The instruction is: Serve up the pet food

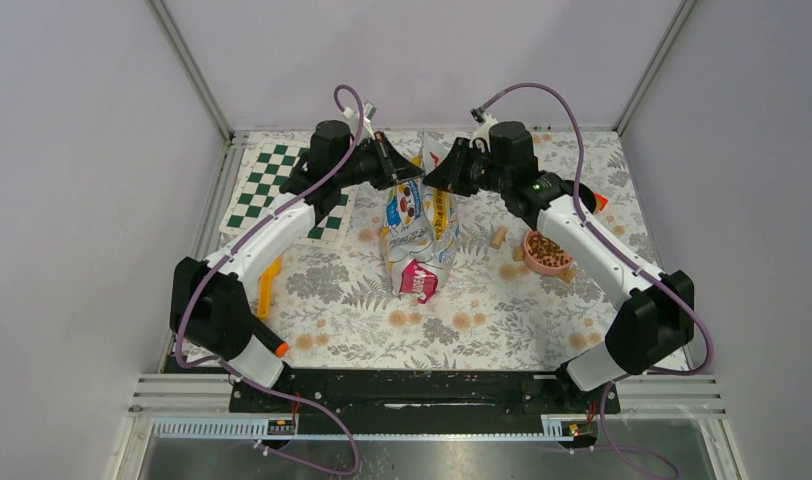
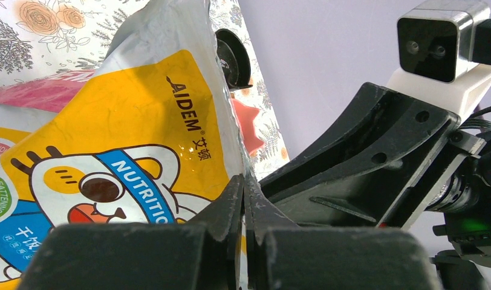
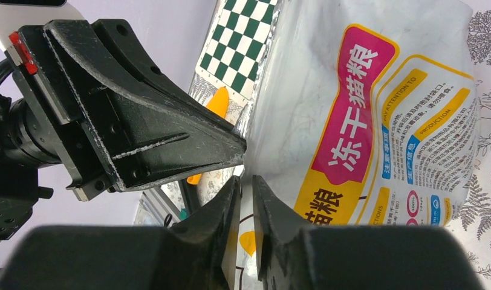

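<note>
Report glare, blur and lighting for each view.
Top external: even soft light, sharp throughout. Left wrist: small glints on the glossy bag, left tool dark and soft up close. Right wrist: bag's silver panel washed bright, print legible, right tool underexposed.

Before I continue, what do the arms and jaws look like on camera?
Left arm and right arm have white shells, black joints and black wedge-shaped jaws. A purple cable loops from each wrist. The right arm shows a green light.

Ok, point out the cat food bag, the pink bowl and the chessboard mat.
cat food bag (image 1: 418,218): top view, printed front panel.
pink bowl (image 1: 538,268): top view, near rim.
chessboard mat (image 1: 263,179): top view, checkered squares.
</note>
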Action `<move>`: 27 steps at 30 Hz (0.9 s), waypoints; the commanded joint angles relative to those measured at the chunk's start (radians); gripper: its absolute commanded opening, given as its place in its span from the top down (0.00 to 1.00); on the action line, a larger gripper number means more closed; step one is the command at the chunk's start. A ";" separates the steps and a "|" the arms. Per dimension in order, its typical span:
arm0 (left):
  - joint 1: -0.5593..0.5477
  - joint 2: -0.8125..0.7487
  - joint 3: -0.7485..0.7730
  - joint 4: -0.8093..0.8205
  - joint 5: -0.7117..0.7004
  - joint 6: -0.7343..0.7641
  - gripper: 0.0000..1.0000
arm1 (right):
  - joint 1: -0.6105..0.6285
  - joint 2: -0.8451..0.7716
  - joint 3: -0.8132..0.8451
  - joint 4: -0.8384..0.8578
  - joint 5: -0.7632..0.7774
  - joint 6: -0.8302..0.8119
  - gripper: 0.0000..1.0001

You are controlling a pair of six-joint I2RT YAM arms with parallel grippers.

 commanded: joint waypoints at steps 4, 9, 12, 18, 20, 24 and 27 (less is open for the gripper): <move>0.002 -0.023 0.030 0.084 0.074 -0.022 1.00 | 0.007 0.016 0.049 -0.037 0.018 -0.039 0.73; 0.002 -0.020 0.030 0.093 0.081 -0.032 1.00 | 0.013 0.042 0.089 -0.082 0.029 -0.070 0.63; 0.002 -0.022 0.028 0.094 0.082 -0.031 1.00 | 0.022 0.064 0.119 -0.136 0.039 -0.101 0.70; 0.002 -0.023 0.022 0.095 0.076 -0.027 1.00 | 0.035 0.056 0.135 -0.190 0.104 -0.122 0.99; 0.002 -0.023 0.023 0.091 0.071 -0.022 1.00 | 0.035 0.048 0.132 -0.199 0.125 -0.126 1.00; 0.002 -0.031 0.022 0.065 0.045 0.003 1.00 | 0.035 0.024 0.114 -0.208 0.180 -0.126 1.00; 0.003 -0.039 0.018 0.039 0.015 0.029 1.00 | 0.035 0.003 0.100 -0.206 0.229 -0.116 1.00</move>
